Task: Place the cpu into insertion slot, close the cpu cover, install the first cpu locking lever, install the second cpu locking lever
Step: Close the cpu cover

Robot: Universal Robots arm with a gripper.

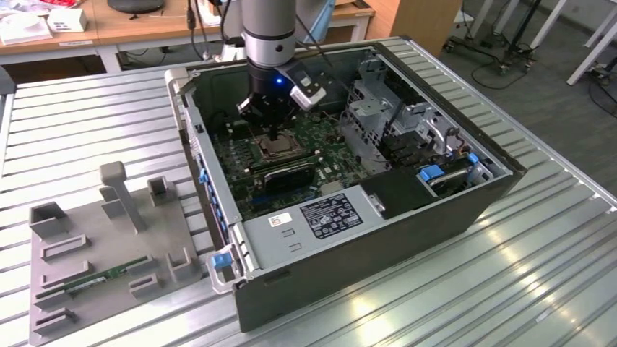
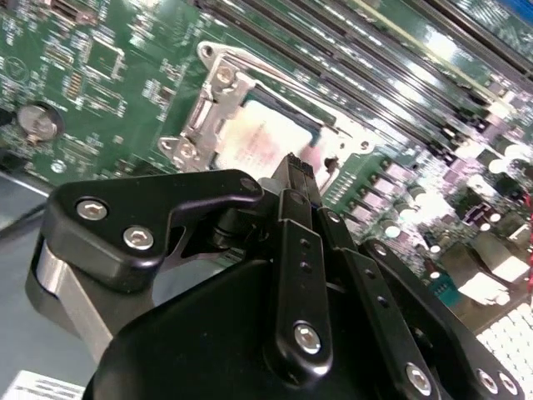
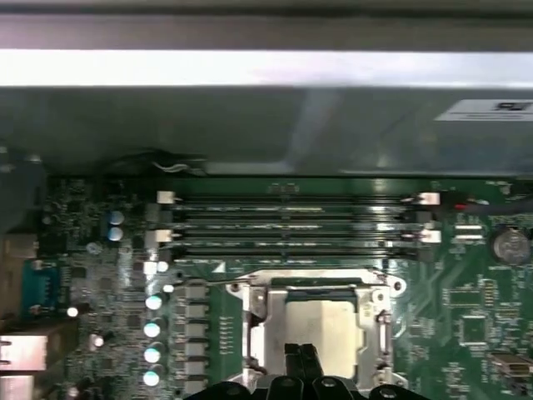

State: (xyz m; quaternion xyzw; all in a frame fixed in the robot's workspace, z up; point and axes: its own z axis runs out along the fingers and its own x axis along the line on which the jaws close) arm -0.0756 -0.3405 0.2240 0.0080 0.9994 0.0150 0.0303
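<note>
cpu (image 3: 321,325) seated in socket, cpu cover (image 3: 256,321) lying flat, framing it. Gripper (image 3: 301,357) fingers pressed together, tips over the cpu's near edge. Memory slots (image 3: 291,223) just beyond the socket, then the grey case wall (image 3: 250,125). Green motherboard (image 3: 475,333) all around.

an open computer case (image 1: 405,238) is laid on its side on a slatted metal desk (image 1: 501,289). a green motherboard (image 1: 236,155) is seen inside it, with a labelled power supply (image 1: 318,217) just beside the board. to the exterior view's left, a grey fixture (image 1: 92,242) is set on the desk, and a memory stick (image 1: 106,278) is laid in it. in the first wrist view, long memory slots (image 3: 291,221) are lined up in parallel, and a coin battery (image 3: 510,245) is mounted nearby.
</note>
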